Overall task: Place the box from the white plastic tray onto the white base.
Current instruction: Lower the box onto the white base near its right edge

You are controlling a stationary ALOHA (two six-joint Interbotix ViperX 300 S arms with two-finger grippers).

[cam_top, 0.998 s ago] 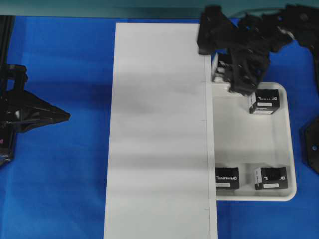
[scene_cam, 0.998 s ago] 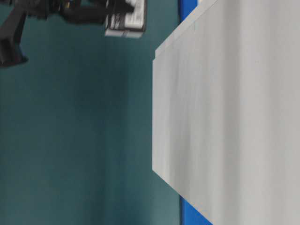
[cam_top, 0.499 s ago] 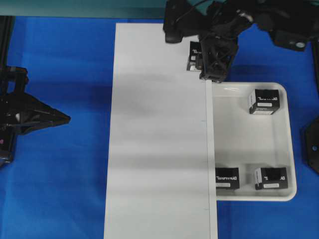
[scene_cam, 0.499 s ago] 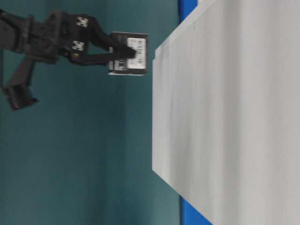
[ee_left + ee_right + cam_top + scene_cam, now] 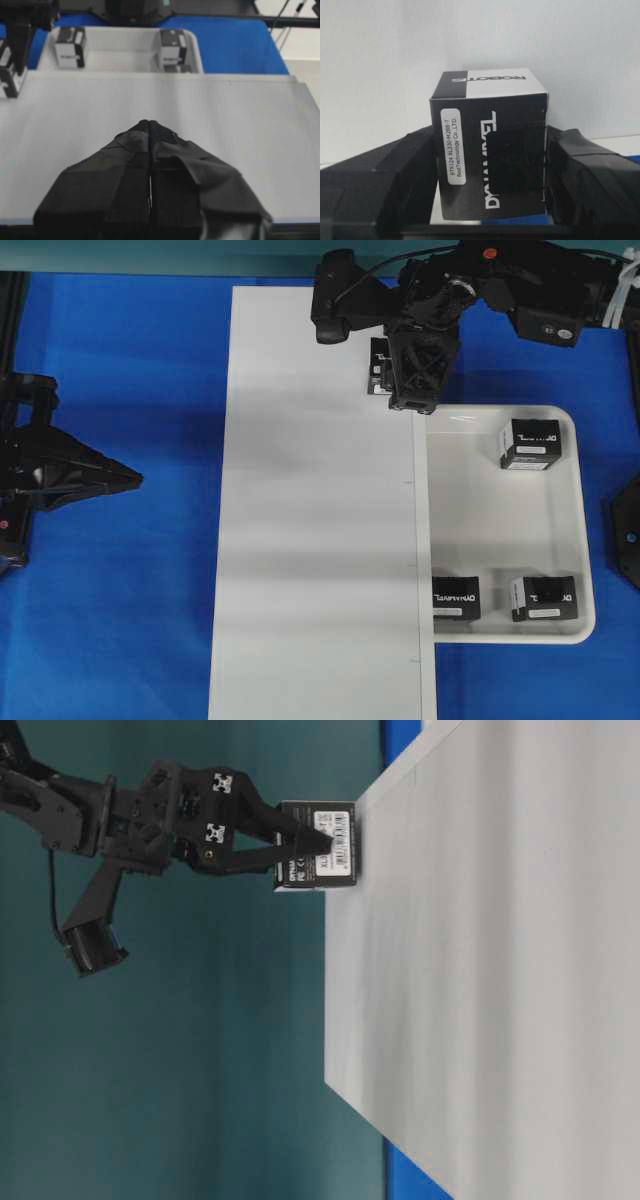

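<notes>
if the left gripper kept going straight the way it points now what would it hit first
Probably nothing on the board: the shut left gripper points across the bare white base toward the white plastic tray. Likely first contact is the tray's near rim, between its boxes, though height is unclear.

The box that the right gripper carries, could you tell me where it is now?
The box sits in the right gripper at the white base's top right corner in the overhead view, just beyond the white plastic tray.
</notes>
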